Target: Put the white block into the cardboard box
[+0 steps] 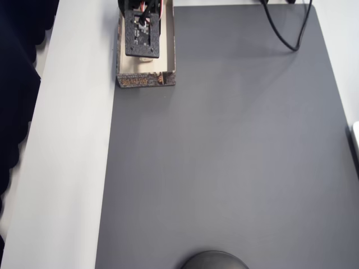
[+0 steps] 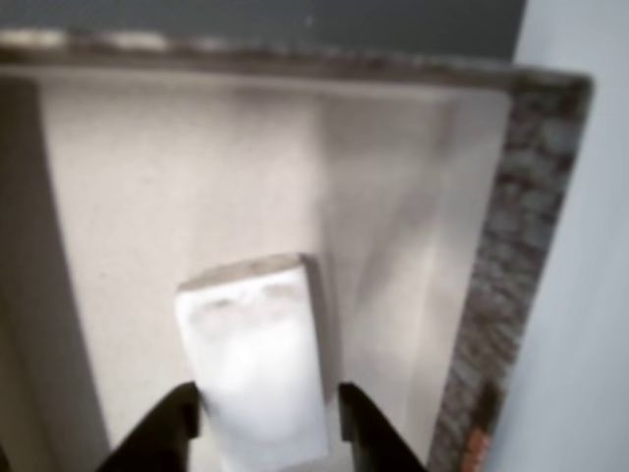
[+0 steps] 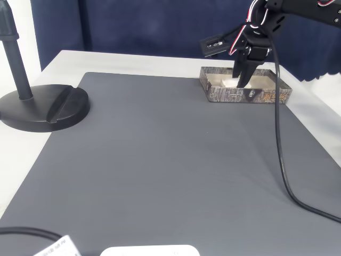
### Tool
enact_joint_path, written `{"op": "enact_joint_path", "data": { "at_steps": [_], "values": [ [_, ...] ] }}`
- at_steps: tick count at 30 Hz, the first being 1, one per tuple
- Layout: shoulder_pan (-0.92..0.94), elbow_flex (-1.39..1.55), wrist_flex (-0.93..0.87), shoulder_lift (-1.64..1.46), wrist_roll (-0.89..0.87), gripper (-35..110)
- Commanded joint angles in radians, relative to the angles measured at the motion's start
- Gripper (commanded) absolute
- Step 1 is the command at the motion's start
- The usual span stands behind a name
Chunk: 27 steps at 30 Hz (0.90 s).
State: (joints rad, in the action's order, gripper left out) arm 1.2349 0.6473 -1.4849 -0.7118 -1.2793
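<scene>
Inside cardboard box (image 2: pixel 511 246), white block (image 2: pixel 257 369) (gripper-held (image 2: pixel 263 418))

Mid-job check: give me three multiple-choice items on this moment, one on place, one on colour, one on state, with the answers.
1. Where is the white block?
A. inside the cardboard box
B. on the grey mat
C. on the round stand base

2. What colour is the box's inside?
A. blue
B. cream-white
C. black

3. How is the gripper?
A. far from the block
B. lying on the mat
C. around the block, low in the box

Answers: 1 A, box walls surround it in the wrist view; 2 B, pale floor; 3 C, a finger on each side.
</scene>
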Motion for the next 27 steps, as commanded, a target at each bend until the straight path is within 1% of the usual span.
{"op": "enact_joint_path", "data": {
  "at_steps": [1,9,27],
  "values": [
    [-0.021,-0.066,0.014,-0.040,-0.006,25],
    [-0.021,-0.064,0.017,-0.063,0.003,25],
    [-0.023,0.006,0.009,-0.253,0.011,25]
  ]
}}
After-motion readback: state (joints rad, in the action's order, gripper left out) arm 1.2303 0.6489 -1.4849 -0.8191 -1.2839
